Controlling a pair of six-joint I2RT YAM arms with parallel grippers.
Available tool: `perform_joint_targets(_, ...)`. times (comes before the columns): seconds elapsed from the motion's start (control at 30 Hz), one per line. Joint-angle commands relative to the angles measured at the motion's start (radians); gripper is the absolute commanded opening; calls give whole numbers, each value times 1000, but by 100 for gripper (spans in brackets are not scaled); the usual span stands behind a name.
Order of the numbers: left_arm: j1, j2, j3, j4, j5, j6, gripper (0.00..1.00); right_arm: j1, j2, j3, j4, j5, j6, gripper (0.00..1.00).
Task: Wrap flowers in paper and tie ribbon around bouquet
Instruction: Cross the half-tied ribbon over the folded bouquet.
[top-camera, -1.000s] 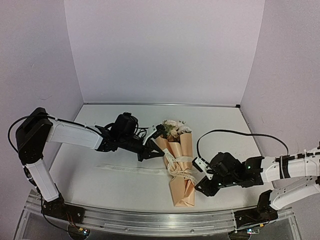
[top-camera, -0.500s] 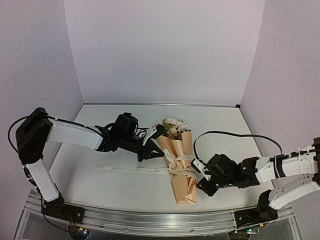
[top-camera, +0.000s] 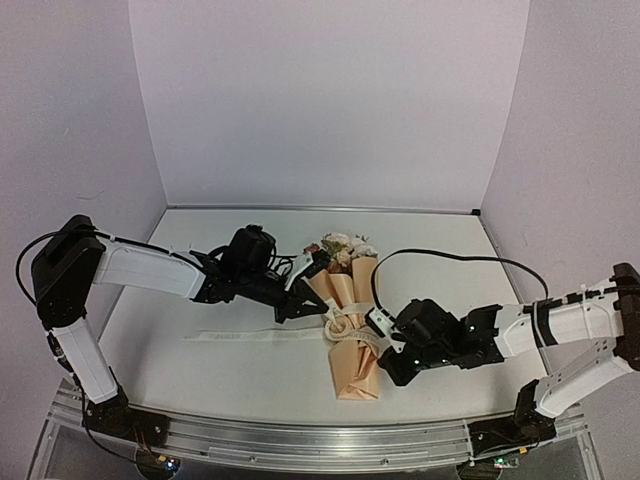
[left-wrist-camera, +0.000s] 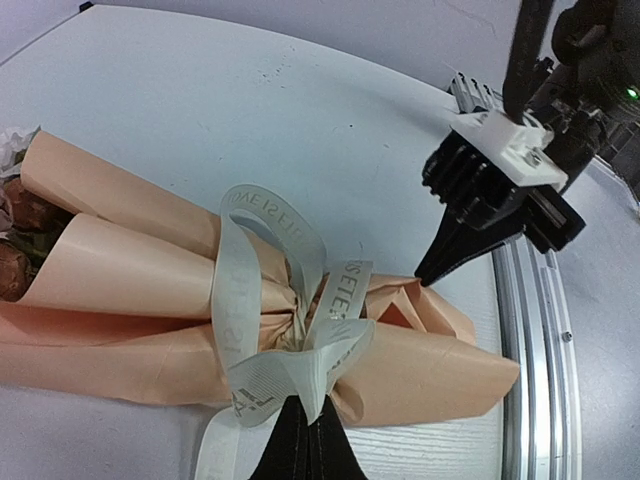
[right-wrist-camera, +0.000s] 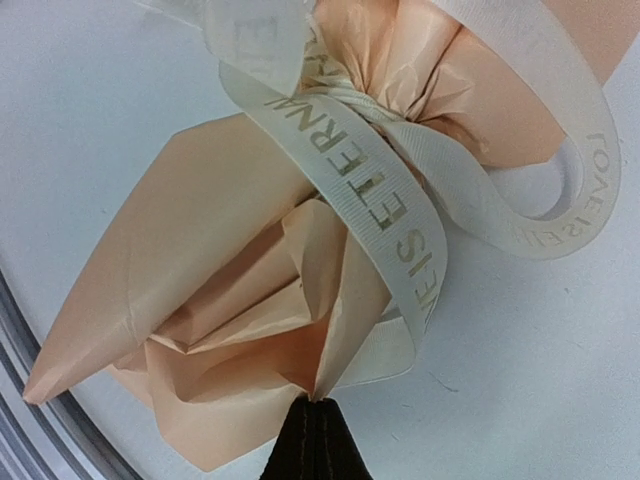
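Two grippers are shut tight, the left on the ribbon (right-wrist-camera: 385, 215) and the right on the paper, one on each side of the bouquet (top-camera: 355, 375) lying on the table (top-camera: 250, 385). The left gripper (left-wrist-camera: 300, 412) pinches a ribbon loop right at its tips, with the knot just past them and the flowers (top-camera: 340, 245) farther off to one side. The right gripper (right-wrist-camera: 320, 405) pinches a fold of the paper (right-wrist-camera: 200, 230), and the knot sits well away from its tips.

The black hand (right-wrist-camera: 318, 440) is pinched on a fold of crumpled peach-tan paper (right-wrist-camera: 220, 300), which a cream lettered satin ribbon (right-wrist-camera: 385, 215) loops around on the white worktop (right-wrist-camera: 90, 120).
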Motion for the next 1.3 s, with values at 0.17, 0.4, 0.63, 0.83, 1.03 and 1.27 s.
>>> perform_joint_targets(0.17,10,-51,1,-1,35,27,0,45,11,57,49,-39,72,28)
perform_joint_targets(0.4,10,-58,-1,-11,46,33,0,-94,-90,33,-26,-210,55,42)
perform_joint_targets(0.63,10,-56,7,-31,41,43,0,-143,-54,23,-34,-313,-90,47)
perform_joint_targets(0.83,9,-50,16,-34,42,42,0,-115,-34,-38,72,-226,-140,48)
perform_joint_targets(1.03,10,-47,20,-37,41,36,0,-104,67,-25,177,-143,-147,47)
perform_joint_targets(1.27,10,-50,17,-36,31,29,0,-88,165,-2,263,-59,-114,45)
